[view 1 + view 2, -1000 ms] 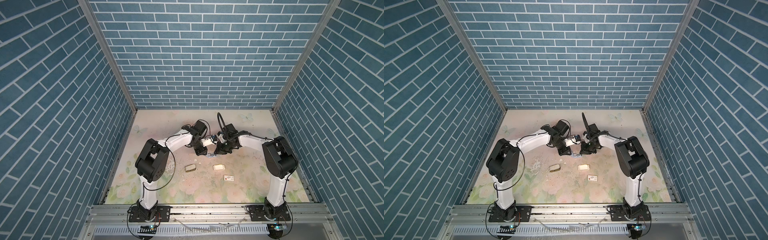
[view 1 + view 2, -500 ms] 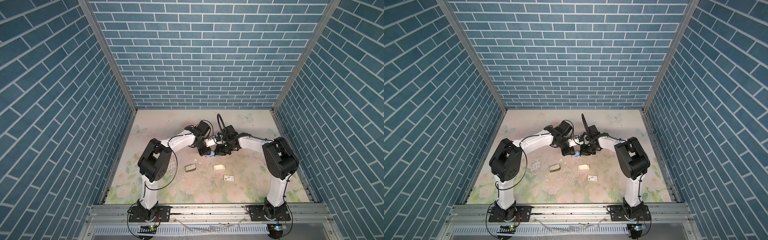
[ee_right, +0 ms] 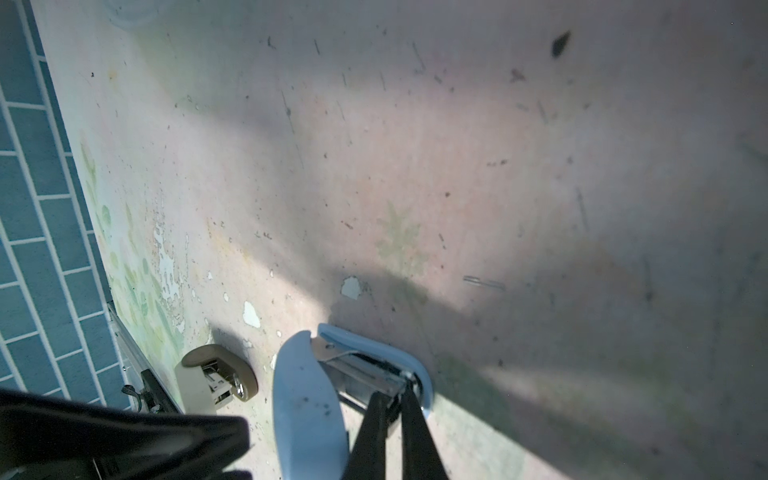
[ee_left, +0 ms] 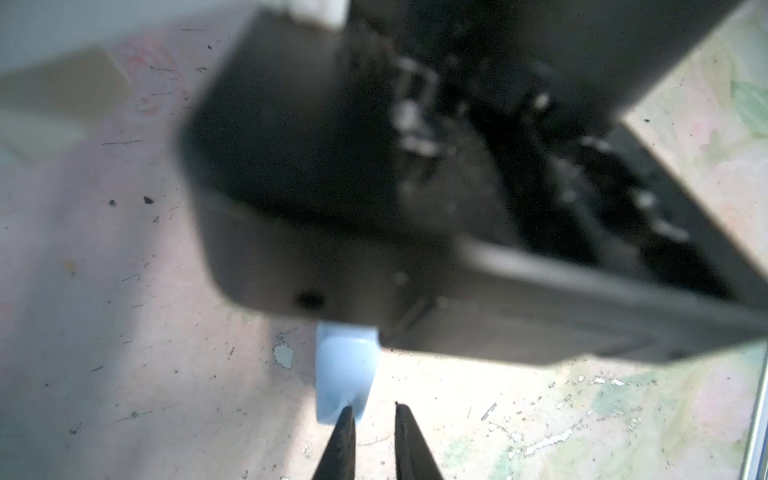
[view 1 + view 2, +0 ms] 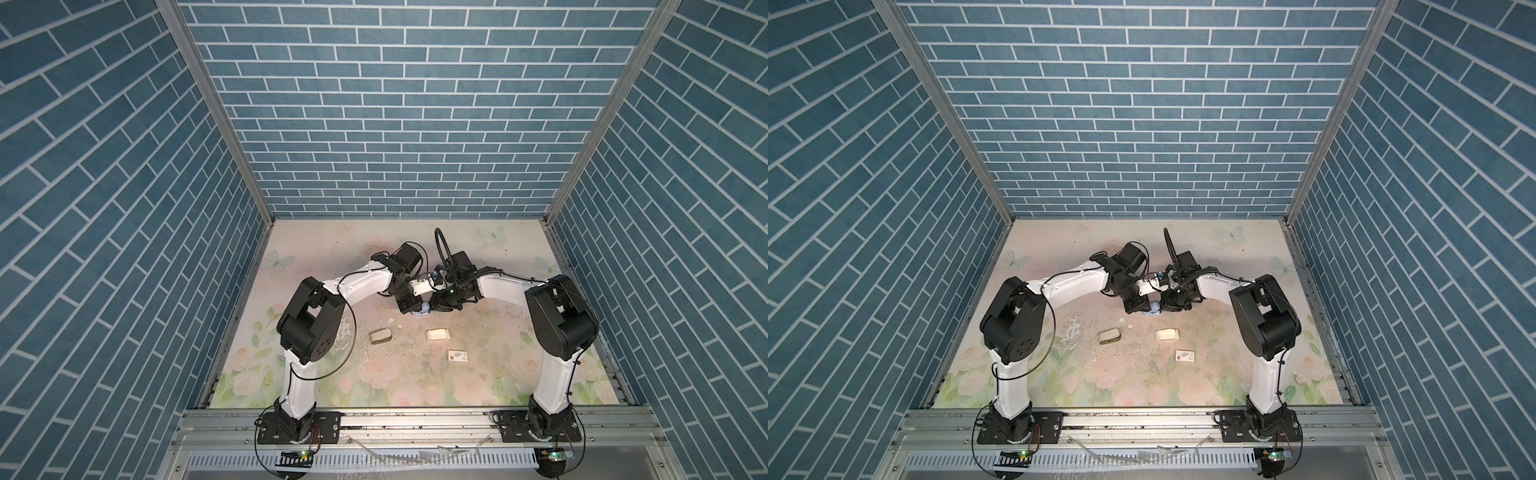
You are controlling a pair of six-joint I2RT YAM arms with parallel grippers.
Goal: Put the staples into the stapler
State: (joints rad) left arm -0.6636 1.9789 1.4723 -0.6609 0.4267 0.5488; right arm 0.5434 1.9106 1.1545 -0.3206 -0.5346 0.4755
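1. The room is a box with blue brick-pattern walls (image 5: 395,104) on three sides. A metal rail (image 5: 415,424) runs along the front and carries both arm bases.
2. The floor is a pale flowered mat (image 5: 374,386), scuffed and speckled with dark marks. It is chipped white in patches near the left arm.
3. Both arms meet toward the back middle at a light-blue stapler (image 3: 307,399), which is open with its metal channel showing.
4. The right gripper (image 3: 395,392) has its jaws almost together, with the tips at that channel. Whether they pinch anything I cannot tell.
5. The left gripper (image 4: 374,409) is also nearly closed, with one fingertip at the stapler's blue end and nothing seen between the jaws.
6. Nearer the front lie a beige stapler (image 5: 380,336), a cream tray (image 5: 438,333) and a labelled box (image 5: 457,356), each apart from the others. The staples are too small to make out there.
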